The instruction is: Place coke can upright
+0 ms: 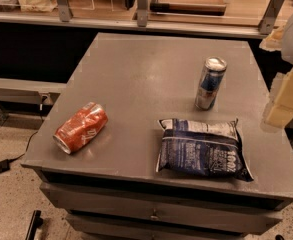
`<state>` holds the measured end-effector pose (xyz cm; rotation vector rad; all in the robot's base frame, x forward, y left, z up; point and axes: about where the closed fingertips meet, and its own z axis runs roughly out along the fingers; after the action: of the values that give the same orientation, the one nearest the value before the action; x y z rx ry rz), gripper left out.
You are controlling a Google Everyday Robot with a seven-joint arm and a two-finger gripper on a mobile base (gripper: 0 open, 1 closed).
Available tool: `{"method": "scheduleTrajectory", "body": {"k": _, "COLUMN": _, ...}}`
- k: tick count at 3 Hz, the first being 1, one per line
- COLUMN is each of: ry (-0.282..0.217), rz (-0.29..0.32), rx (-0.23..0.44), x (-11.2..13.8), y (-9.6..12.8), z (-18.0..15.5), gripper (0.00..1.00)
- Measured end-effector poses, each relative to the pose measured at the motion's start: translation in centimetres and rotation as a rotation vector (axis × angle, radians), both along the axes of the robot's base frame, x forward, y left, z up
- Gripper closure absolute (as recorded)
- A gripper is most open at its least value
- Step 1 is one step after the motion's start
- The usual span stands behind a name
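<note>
The coke can (pixel 81 127) lies on its side, dented, close to the table's (pixel 151 59) front corner on the side away from the gripper (pixel 282 106). One silver end points toward the front edge. Lying along its length like this it can roll, so for the task it has to be lifted and set down on one end.

The gripper hangs at the table's opposite edge, well apart from the can and holding nothing. It is spread fully open. I judge the task not yet begun: the reach across is still to come.

Between the gripper and the can lies a dark chip bag (pixel 201 149), flat and puffed, apparently sealed with its contents inside. Nearest the gripper, just behind the bag, a blue can (pixel 210 84) stands upright on its base, steady there and not part of the job. Both sit near the likely line of approach, so the arm will probably need to pass above them.

Whether either can holds liquid cannot be seen. Under the tabletop, the drawers (pixel 151 204) are shut, their contents hidden.
</note>
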<state>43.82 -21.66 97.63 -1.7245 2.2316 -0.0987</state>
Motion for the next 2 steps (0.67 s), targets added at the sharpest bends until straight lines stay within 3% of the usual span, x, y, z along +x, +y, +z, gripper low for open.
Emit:
{"method": "scheduleTrajectory", "body": {"k": 1, "ry": 0.0, "rz": 0.0, "rx": 0.0, "x": 0.0, "y": 0.0, "z": 0.0, "gripper": 0.0}}
{"method": "scheduleTrajectory", "body": {"k": 2, "ry": -0.022, "rz": 0.082, "rx": -0.051, "x": 0.9, "y": 1.9, "z": 0.4, "gripper": 0.0}}
